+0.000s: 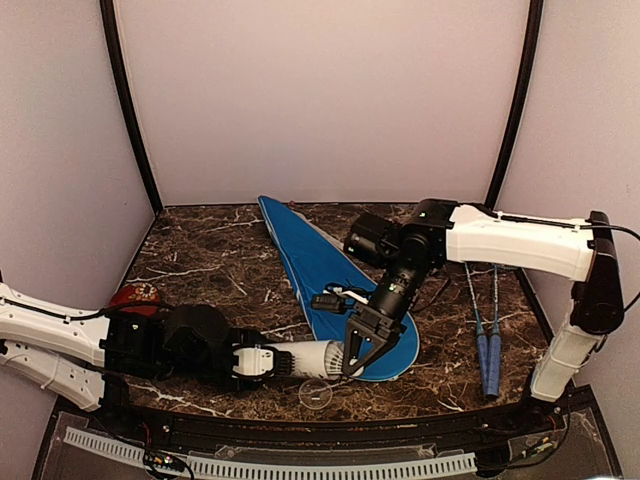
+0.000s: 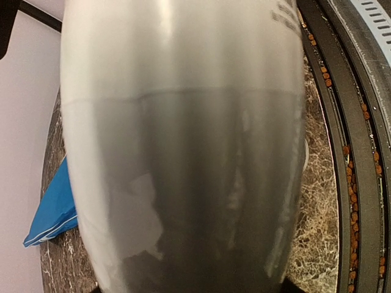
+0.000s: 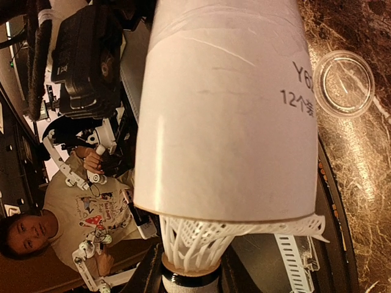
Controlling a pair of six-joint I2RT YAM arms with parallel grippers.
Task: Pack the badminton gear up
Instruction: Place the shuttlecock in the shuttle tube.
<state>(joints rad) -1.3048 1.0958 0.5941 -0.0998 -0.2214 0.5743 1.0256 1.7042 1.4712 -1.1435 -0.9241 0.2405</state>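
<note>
Top external view: the left claw [image 1: 262, 362] lies low over the near part of the desk [image 1: 220, 250], its fingers clamped on the closed end of a long white tube [image 1: 310, 358]. The tube lies level, its open mouth pointing right. The right claw [image 1: 360, 358] reaches down from the far right and meets that mouth.

Right wrist view: the right claw's fingers are closed on the cork end of a white shuttlecock [image 3: 194, 244]. The skirt of the shuttlecock sits at the tube's rim, partly inside the mouth. Black lettering shows on the tube wall. A clear round lid [image 3: 344, 82] lies flat on the desk beside the tube, apart from it.

Left wrist view: the tube fills nearly the whole frame, so the left claw's fingers cannot be seen there.

A blue racket cover [image 1: 320, 265] lies flat behind the tube, running from the far middle toward the near right. Two rackets [image 1: 488, 350] lie side by side at the right edge, blue handles nearest, well apart from both claws. A small red object [image 1: 135, 296] rests at the left, just beyond the left arm.
</note>
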